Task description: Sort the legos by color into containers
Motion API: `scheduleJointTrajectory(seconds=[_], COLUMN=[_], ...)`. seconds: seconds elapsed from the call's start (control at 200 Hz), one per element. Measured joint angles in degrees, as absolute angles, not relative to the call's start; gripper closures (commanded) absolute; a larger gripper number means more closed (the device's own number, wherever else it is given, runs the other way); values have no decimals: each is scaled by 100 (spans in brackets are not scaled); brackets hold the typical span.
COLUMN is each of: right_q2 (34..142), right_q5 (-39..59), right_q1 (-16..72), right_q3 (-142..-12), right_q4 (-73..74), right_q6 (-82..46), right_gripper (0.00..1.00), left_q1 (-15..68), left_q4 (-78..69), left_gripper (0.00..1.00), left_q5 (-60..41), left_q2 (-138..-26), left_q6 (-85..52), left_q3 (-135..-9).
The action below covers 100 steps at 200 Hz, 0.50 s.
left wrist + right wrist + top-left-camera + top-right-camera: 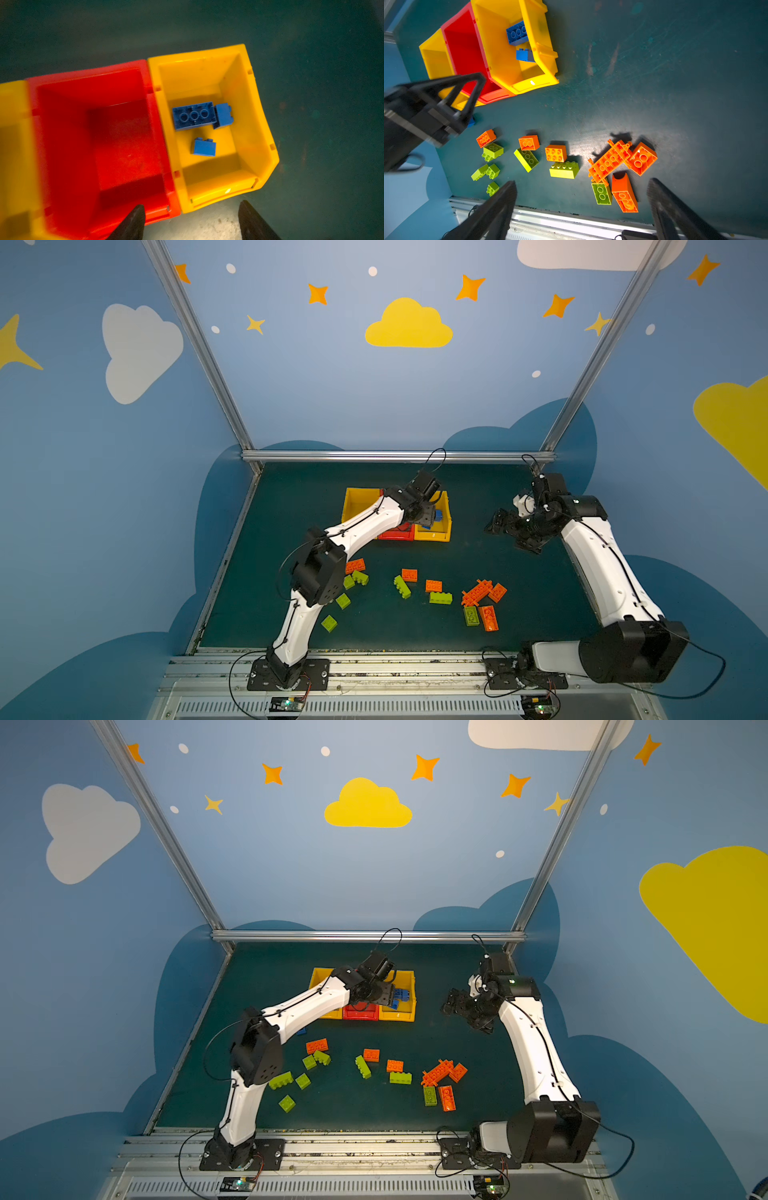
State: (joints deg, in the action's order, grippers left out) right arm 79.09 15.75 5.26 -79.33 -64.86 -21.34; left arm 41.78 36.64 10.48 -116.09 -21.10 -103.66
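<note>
Three containers stand in a row at the back: a yellow bin [357,499], a red bin [397,535] and another yellow bin [432,536]. My left gripper [191,222] hangs open and empty above the last one, whose floor holds three blue legos [193,116]. The red bin [93,76] looks empty. Orange legos [482,591] and lime green legos [402,587] lie scattered on the front half of the mat. One blue lego [302,1031] lies by my left arm. My right gripper [505,533] hovers open to the right of the bins, holding nothing.
The dark green mat [540,605] ends at a metal rail [374,659] in front, and blue walls close in the back and sides. My left forearm [365,522] crosses over the red bin. An orange plate-like piece [610,160] leans among the right-hand bricks.
</note>
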Motion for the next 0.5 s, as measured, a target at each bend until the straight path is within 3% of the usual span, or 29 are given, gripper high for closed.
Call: scheduleJointTrajectory(seconds=[0.25, 0.501], right_q2=[8508, 9290], right_q5=[1564, 1500], right_q1=[1232, 2029], right_q3=[-8525, -9218], right_q4=[-6416, -6388], right_q6=[-2128, -2261], right_gripper=[4, 5], left_q1=[3719, 2961], left_q4=[3468, 3564], left_gripper=[0, 0], left_q5=[1806, 1999], left_q2=[-9926, -8670], left_q6=[-2794, -3531], left_q3=[-8385, -6528])
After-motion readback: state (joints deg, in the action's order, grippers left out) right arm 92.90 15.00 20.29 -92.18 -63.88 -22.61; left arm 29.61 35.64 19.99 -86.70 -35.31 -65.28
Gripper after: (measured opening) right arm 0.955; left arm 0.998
